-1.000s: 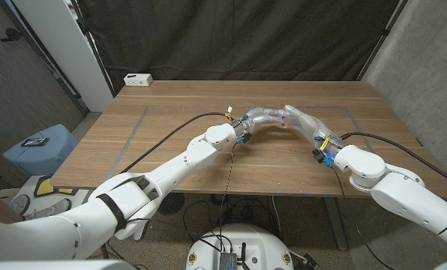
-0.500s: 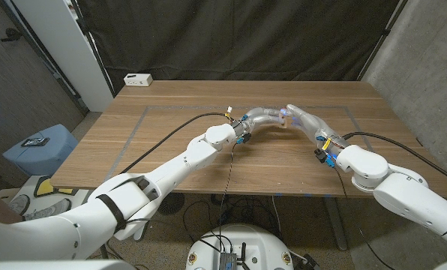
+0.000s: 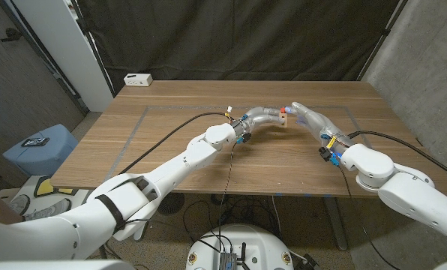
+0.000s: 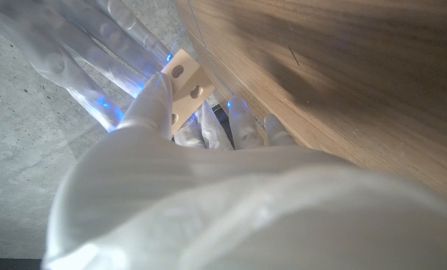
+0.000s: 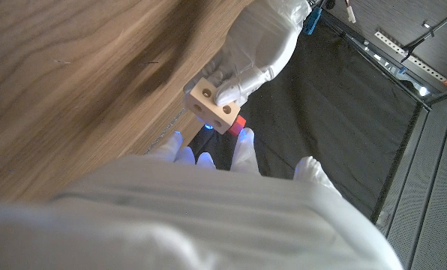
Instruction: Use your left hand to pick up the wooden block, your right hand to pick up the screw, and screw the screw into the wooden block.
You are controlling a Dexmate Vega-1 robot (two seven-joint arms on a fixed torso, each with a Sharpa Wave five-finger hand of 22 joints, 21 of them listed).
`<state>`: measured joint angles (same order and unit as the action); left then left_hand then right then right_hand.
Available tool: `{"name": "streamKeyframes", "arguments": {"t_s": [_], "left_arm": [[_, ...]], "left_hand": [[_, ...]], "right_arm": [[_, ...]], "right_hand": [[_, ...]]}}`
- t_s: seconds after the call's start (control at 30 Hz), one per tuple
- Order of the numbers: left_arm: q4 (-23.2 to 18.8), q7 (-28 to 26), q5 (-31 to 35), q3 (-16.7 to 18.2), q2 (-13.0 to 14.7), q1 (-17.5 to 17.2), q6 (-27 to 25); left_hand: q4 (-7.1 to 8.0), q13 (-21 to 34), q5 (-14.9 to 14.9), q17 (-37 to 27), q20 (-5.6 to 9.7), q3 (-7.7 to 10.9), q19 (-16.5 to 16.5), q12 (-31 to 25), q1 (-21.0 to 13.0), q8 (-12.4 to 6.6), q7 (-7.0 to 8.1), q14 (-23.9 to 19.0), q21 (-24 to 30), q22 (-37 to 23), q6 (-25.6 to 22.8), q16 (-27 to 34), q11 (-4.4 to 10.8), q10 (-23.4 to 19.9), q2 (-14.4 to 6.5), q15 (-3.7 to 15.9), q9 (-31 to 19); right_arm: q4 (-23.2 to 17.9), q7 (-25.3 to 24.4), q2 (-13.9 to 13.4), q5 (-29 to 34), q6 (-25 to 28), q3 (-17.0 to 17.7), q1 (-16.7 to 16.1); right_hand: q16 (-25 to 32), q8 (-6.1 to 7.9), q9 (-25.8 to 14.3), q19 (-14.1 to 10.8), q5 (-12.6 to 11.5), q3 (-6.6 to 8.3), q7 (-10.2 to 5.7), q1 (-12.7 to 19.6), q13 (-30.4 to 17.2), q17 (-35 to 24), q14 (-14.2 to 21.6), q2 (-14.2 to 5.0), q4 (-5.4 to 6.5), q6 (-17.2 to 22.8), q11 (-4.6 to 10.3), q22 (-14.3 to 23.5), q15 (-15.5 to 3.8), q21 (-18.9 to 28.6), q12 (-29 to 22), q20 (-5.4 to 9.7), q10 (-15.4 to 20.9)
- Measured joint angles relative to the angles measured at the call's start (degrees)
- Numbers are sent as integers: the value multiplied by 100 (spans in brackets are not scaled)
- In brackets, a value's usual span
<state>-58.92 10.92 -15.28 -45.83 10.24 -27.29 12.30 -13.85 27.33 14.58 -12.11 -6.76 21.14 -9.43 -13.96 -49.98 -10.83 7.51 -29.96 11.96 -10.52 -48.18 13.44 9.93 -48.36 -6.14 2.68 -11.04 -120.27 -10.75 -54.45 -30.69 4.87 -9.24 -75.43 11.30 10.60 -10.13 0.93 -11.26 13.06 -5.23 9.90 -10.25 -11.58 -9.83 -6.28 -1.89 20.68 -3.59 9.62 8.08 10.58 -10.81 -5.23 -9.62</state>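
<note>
Left hand (image 3: pixel 265 118) grips the wooden block (image 3: pixel 283 120), fingers wrapped around it and holding it up over the middle of the table; from my right wrist camera I see that hand's fingers (image 5: pixel 235 88) pressed against the block's face, and the block shows round holes on two sides. Right hand (image 3: pixel 311 118) sits just beside the block, its fingertips reaching toward it. Between those fingertips I note a small red-orange piece (image 5: pixel 238 124) touching the block's upper corner; I cannot confirm it is the screw, and I cannot tell whether the right hand is pinching anything. From the left wrist camera the block (image 4: pixel 184 84) appears pale, held in front of the right hand's translucent fingers (image 4: pixel 103 52), which glow faintly blue. Surface: a wooden table (image 3: pixel 171 142) with plank grain and a thin rectangular outline marked on it. A white power strip (image 3: pixel 138 79) lies at the far left corner. Black cables run along both forearms. Room: black curtain (image 3: pixel 238 37) behind the table, grey concrete wall (image 3: pixel 426 67) to the right, a blue stool (image 3: pixel 40 148) on the floor to the left.
</note>
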Motion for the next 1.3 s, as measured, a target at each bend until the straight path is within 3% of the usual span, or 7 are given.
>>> {"name": "streamKeyframes", "arguments": {"t_s": [0.47, 1.3], "left_arm": [[-112, -27, 11, -1, 52, -37, -63], [-207, -49, 12, -5, 88, -81, -107]], "left_hand": [[0, 0, -11, 0, 0, 0, 0, 0, 0, 0, 0, 0, 0, 0, 0, 0, -8, 11, 0, 0, -3], [0, 0, 6, 0, 0, 0, 0, 0, 0, 0, 0, 0, 0, 0, 0, 0, 4, 19, 0, 0, -1]], "right_arm": [[185, 67, 38, 13, -20, 34, 103], [577, 323, 181, 45, -116, -306, 534]], "right_hand": [[0, -24, 0, 0, 0, 0, 21, -18, 0, 0, 0, 18, 0, -27, 0, 0, 0, 0, 0, 0, 0], [0, -24, -1, 0, 0, 24, 10, -70, 0, 0, 0, 24, -24, -158, 0, 0, 0, 0, 0, 0, 0]]}}
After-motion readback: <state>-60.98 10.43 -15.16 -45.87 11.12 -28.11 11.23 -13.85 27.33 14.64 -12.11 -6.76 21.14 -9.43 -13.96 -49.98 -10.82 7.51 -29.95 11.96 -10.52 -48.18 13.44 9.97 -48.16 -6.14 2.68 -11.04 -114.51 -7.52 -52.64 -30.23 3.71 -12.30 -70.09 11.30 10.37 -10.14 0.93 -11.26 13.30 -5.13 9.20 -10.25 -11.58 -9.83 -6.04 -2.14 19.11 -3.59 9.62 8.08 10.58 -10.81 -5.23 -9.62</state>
